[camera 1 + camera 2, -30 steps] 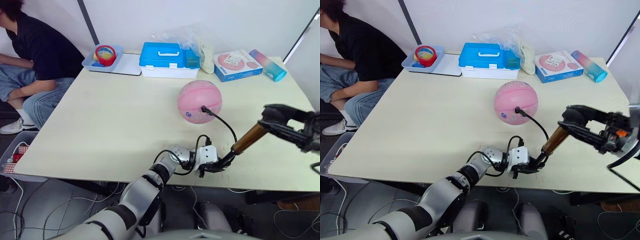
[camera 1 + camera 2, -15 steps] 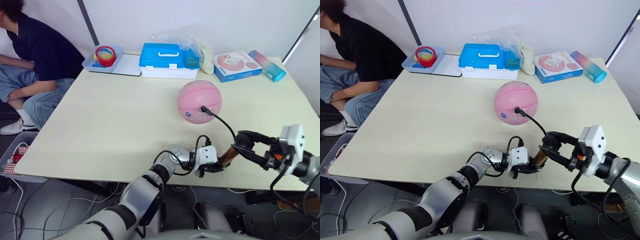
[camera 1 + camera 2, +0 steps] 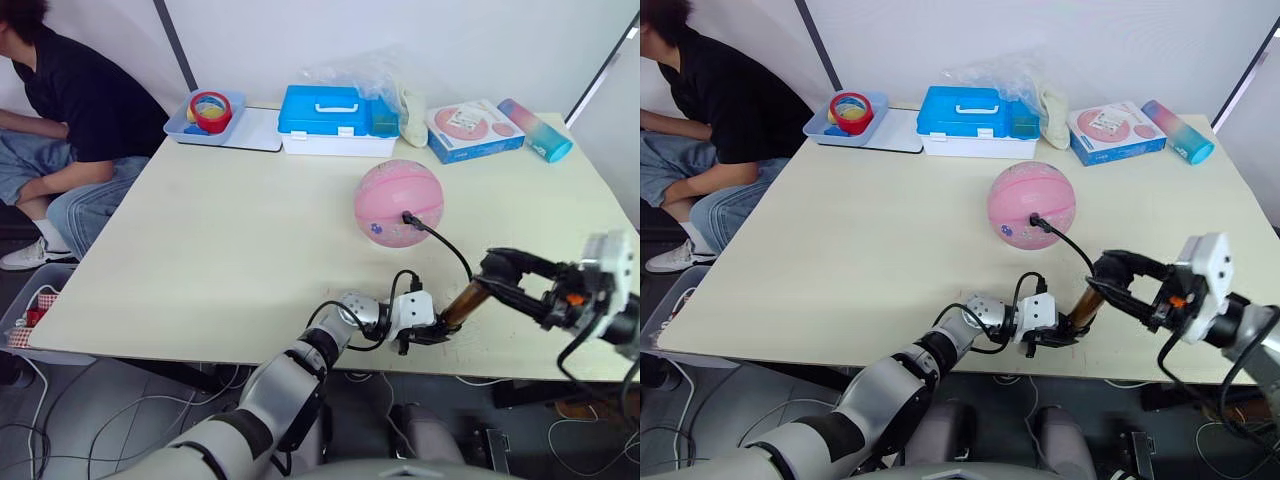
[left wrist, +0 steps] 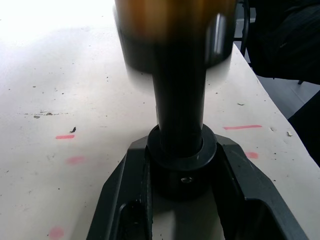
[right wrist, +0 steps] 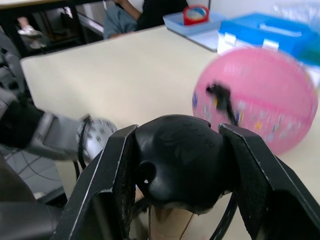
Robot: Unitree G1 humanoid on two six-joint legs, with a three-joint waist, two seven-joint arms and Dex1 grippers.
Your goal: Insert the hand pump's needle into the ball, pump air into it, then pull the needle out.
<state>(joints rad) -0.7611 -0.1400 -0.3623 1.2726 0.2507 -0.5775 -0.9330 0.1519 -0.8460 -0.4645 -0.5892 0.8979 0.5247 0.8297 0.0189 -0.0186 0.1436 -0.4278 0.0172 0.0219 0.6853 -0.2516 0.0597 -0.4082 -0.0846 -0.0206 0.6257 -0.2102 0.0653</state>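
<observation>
Pumping step: needle (image 3: 408, 217) seated in ball (image 3: 398, 203) on its near side; left gripper (image 3: 432, 333) jaws clamping hand pump (image 3: 462, 301) base, right gripper (image 3: 497, 272) jaws gripping its handle, next needing another stroke.

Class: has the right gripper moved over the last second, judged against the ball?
Yes. The right gripper dropped toward the table edge, then rose slightly; the ball stayed put.

ball (image 3: 399, 203) mid-table (image 3: 230, 240); hand pump (image 3: 460, 304) before it, near edge; boxes behind
</observation>
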